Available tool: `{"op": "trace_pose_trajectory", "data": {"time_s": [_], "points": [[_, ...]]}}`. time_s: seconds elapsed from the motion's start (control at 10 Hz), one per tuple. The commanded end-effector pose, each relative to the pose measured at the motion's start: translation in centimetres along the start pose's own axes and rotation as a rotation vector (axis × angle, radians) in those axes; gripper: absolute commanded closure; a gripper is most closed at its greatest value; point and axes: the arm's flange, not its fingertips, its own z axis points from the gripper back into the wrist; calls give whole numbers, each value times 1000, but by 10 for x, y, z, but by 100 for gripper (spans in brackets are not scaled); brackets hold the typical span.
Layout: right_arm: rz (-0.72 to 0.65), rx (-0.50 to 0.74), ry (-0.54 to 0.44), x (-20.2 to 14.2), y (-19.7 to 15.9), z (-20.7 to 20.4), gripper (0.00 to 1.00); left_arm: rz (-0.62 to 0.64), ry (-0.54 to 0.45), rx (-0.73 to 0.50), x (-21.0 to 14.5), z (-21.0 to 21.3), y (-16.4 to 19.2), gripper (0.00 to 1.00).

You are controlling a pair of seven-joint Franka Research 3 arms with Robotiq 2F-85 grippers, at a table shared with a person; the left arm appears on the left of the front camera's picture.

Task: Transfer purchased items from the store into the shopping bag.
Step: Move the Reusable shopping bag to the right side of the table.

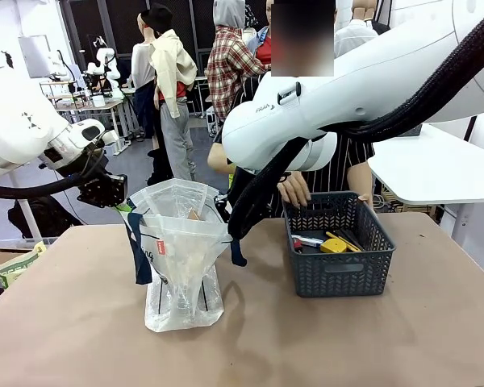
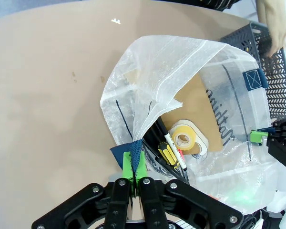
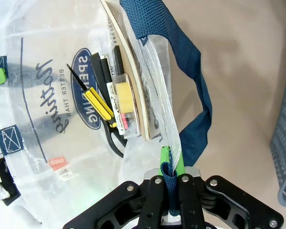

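Left end effector (image 2: 137,164) enters from the frame's left, with its pads clamped on the rim of the shopping bag (image 1: 181,266). Right end effector (image 3: 171,167), on an arm sweeping down from upper right, grips the opposite rim at a navy strap (image 3: 193,71). You see the bag's mouth spread wide at centre, with purchased items (image 2: 171,152) inside. The store (image 1: 339,274) stands to the right, apart from the bag. A person's hand (image 1: 294,189) rests on its far rim. Open counter (image 1: 64,322) lies at lower left.
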Motion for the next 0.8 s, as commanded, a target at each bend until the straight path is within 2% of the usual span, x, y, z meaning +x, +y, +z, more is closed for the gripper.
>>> {"op": "trace_pose_trajectory", "data": {"time_s": [0.0, 0.7], "points": [[12, 24, 10, -1, -4, 1, 100, 0, -7, 4, -1, 3, 0, 100], [12, 24, 10, -1, -4, 1, 100, 0, -7, 4, -1, 3, 0, 100]]}}
